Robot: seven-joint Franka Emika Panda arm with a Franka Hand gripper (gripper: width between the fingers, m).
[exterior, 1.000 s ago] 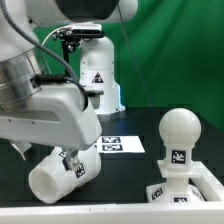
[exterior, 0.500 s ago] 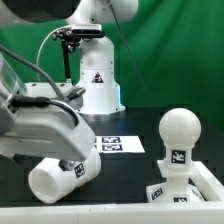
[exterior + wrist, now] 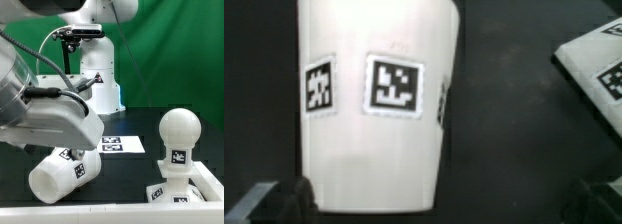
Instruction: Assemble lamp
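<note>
The white tapered shade (image 3: 58, 175) lies on its side on the black table at the exterior view's lower left. In the wrist view the shade (image 3: 381, 110) fills the middle, with two square tags facing me. My gripper (image 3: 445, 204) is open just above it; one dark finger (image 3: 281, 200) stands beside the shade's end and the other is far off to the side. In the exterior view my arm hides most of the gripper. The round-headed bulb (image 3: 180, 135) stands upright on the blocky base (image 3: 182, 192) at the exterior view's right.
The marker board (image 3: 120, 145) lies flat behind the shade. The big white robot pedestal (image 3: 100, 75) stands at the back before a green backdrop. A white tagged corner (image 3: 598, 60) shows in the wrist view; I cannot tell which thing it is.
My arm has shifted slightly above the shade, turning the gripper. The shade, bulb and base have not moved.
</note>
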